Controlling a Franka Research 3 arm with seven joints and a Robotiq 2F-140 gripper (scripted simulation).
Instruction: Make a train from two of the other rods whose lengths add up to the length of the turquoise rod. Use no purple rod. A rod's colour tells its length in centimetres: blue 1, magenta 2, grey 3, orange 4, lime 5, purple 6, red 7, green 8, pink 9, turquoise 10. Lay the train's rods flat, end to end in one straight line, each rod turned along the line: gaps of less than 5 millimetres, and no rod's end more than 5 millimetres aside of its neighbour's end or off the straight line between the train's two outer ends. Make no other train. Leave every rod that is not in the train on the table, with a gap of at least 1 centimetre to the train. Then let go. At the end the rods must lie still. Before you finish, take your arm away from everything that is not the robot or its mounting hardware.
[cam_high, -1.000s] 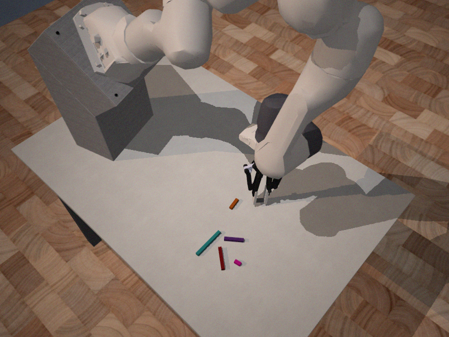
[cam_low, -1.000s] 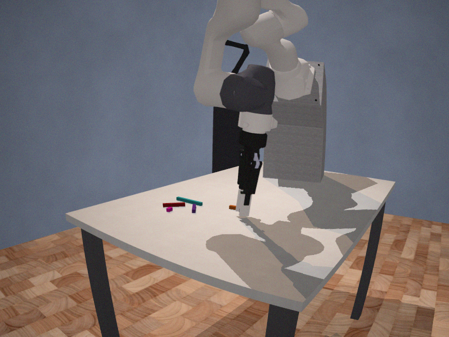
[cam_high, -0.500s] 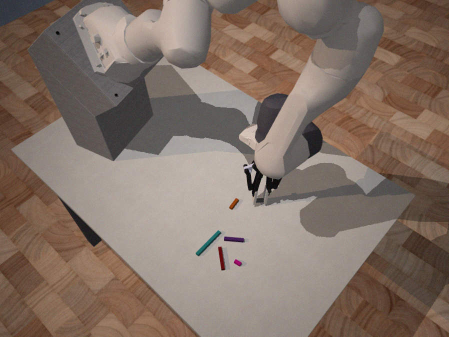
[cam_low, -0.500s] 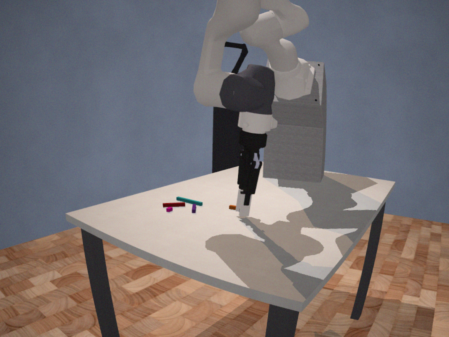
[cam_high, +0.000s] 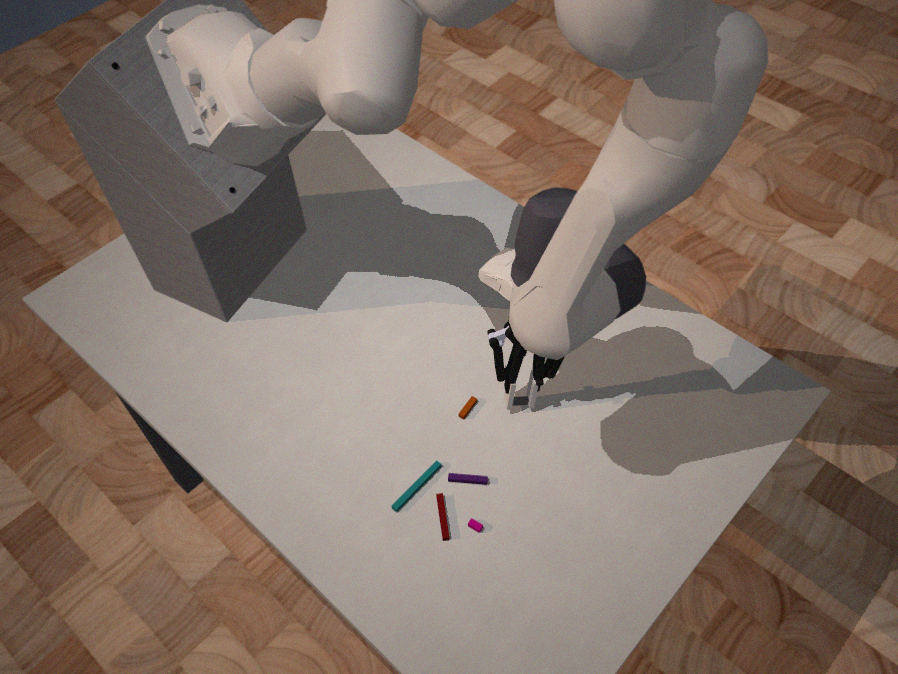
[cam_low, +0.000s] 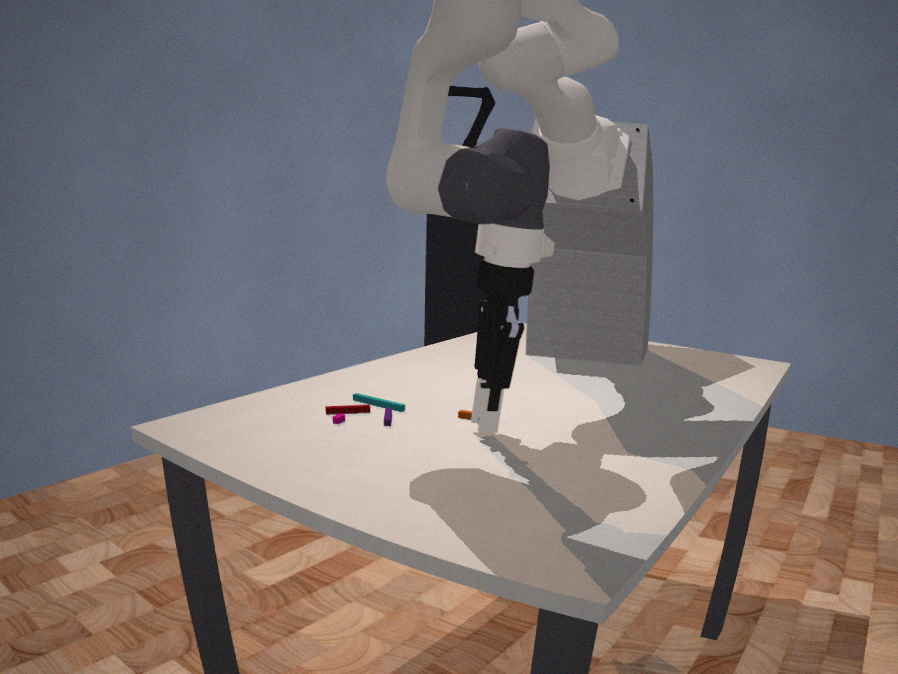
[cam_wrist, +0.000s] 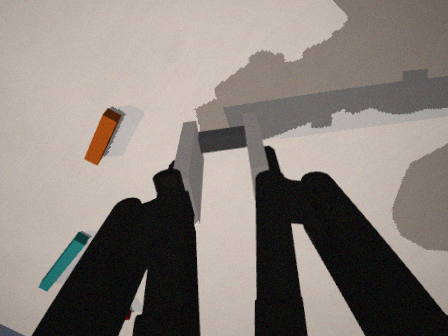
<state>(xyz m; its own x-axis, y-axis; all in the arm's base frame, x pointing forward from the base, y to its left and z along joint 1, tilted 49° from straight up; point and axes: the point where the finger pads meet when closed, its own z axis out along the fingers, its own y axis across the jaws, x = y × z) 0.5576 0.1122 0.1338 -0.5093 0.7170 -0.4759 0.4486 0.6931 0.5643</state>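
Note:
My gripper (cam_high: 520, 403) stands upright with its fingertips down at the table, right of the orange rod (cam_high: 467, 407). In the wrist view a short grey rod (cam_wrist: 222, 139) spans the gap between my two fingertips, touching both; I am shut on it, end to end. The orange rod (cam_wrist: 103, 136) lies to the left of the fingers. Nearer the front lie the turquoise rod (cam_high: 416, 486), the purple rod (cam_high: 467, 478), the red rod (cam_high: 442, 516) and the small magenta rod (cam_high: 475, 524), all flat and apart from each other. The turquoise rod's end shows in the wrist view (cam_wrist: 63, 262).
The robot's grey base block (cam_high: 181, 181) stands at the table's back left corner. The table edges run close at the right and front. The arm's shadow falls across the table to the right of my gripper.

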